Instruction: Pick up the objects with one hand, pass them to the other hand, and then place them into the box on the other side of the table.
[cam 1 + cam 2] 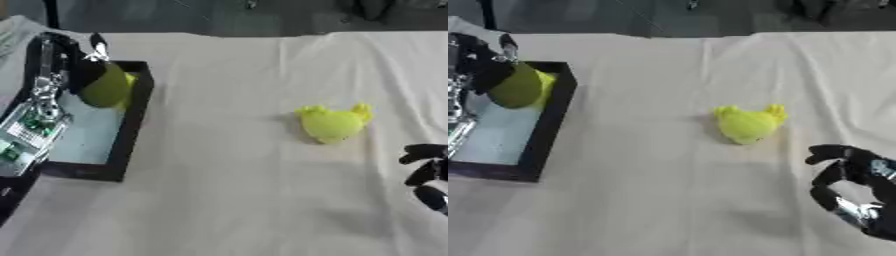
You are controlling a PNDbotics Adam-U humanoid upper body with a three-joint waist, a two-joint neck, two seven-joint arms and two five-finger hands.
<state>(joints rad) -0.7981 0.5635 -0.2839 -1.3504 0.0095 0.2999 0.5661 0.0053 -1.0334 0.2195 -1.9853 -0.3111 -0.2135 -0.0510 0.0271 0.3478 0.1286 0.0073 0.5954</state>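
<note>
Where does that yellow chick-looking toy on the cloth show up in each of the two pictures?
Left eye view: the yellow toy lies right of centre on the cloth, clear of both hands.
Right eye view: the same toy sits nearer the centre, above the right hand.
Shared landmark: the black box at the left.

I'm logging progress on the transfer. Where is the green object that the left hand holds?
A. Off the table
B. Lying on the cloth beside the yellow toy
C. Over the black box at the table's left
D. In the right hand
C: the left hand grips the green object over the black box; the yellow toy lies apart on the cloth.
</note>
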